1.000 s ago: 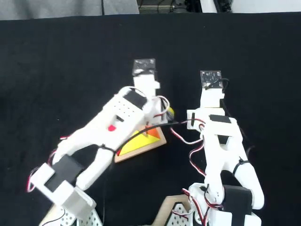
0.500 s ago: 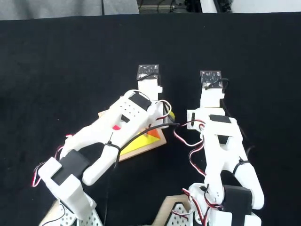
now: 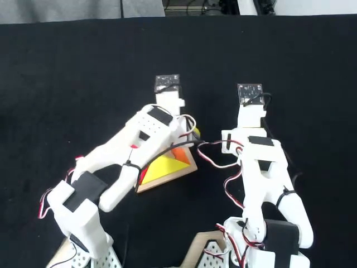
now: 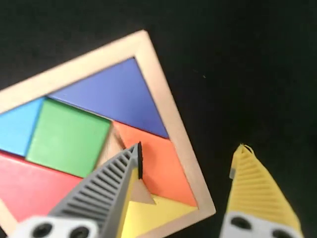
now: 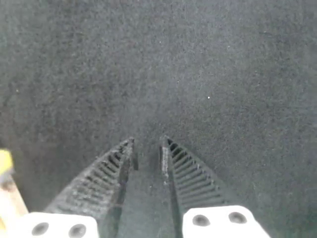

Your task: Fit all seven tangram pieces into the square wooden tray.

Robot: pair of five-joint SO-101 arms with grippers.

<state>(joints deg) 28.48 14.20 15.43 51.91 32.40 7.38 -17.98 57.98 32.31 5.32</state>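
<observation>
Left tool [image 4: 189, 148] slightly leftward — perhaps touching tray [image 4: 164, 106]

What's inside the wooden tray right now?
Blue triangle, light blue, green square, red, orange and yellow pieces, plus a bare triangular gap. A finger of the left claw partly covers it.

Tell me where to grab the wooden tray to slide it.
Likely the tray's rim beside the orange piece, from above. The left tool is open astride it: one finger by the bare gap, one outside over the cloth. Elsewhere pieces sit flush against the rim.
</observation>
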